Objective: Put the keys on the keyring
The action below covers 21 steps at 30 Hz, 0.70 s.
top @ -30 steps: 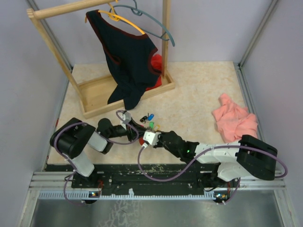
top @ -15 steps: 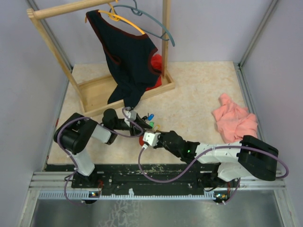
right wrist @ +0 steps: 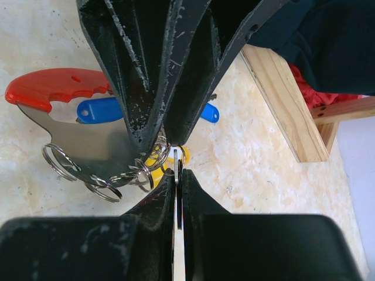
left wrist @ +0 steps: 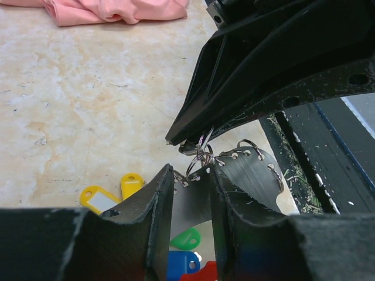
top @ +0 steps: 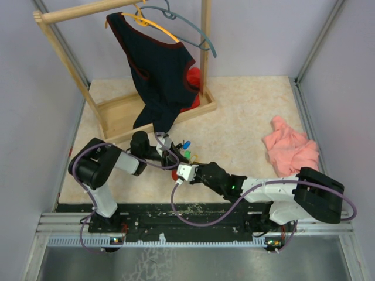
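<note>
Change from a second ago: shift of left gripper (left wrist: pixel 192 175) rightward and farther, now tip to tip with right gripper (right wrist: pixel 177 175).
Left fingers: narrowly apart over keyring (right wrist: pixel 88 137); hold not determinable.
Right fingers: pinched on thin flat key (left wrist: pixel 196 149).
Keyring: near middle of table, between both grippers; other keys (left wrist: pixel 98 199) loose just beside.
Wooden rack base (top: pixel 117 114), far left: red cloth (top: pixel 192 77) inside.

The loose keys (top: pixel 187 145) lie on the counter (top: pixel 246 111) just in front of the clothes rack (top: pixel 117 120). The keyring (right wrist: pixel 88 140) is beside them. A cloth (top: pixel 290 149) lies far right.
</note>
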{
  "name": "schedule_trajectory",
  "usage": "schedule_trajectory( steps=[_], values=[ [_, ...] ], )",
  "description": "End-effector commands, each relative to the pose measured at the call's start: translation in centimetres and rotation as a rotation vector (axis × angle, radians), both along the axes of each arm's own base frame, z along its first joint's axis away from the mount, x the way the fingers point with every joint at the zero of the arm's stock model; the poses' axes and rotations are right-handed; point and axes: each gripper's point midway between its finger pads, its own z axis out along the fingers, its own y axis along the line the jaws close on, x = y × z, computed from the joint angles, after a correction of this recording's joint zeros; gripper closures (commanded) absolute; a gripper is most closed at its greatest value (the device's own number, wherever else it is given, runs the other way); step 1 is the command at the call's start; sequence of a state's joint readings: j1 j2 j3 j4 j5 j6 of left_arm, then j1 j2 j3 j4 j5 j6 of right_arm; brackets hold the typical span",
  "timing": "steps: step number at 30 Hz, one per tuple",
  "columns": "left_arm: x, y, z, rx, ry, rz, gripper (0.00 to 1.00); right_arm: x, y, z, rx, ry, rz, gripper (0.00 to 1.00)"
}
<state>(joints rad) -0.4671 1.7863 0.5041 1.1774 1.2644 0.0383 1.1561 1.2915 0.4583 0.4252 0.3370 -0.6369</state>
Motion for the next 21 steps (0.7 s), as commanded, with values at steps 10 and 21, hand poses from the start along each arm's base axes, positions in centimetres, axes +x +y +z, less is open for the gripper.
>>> schedule_trajectory(
  steps=[10,21],
  values=[
    [-1.1,-0.6,0.2,-0.018,0.026,-0.091,0.71,0.3,1.9,2.7,0.076,-0.035,0.023,1.00],
    [-1.3,-0.7,0.5,-0.020,0.027,-0.075,1.00,0.4,1.1,2.3,0.058,-0.025,-0.015,1.00]
  ],
)
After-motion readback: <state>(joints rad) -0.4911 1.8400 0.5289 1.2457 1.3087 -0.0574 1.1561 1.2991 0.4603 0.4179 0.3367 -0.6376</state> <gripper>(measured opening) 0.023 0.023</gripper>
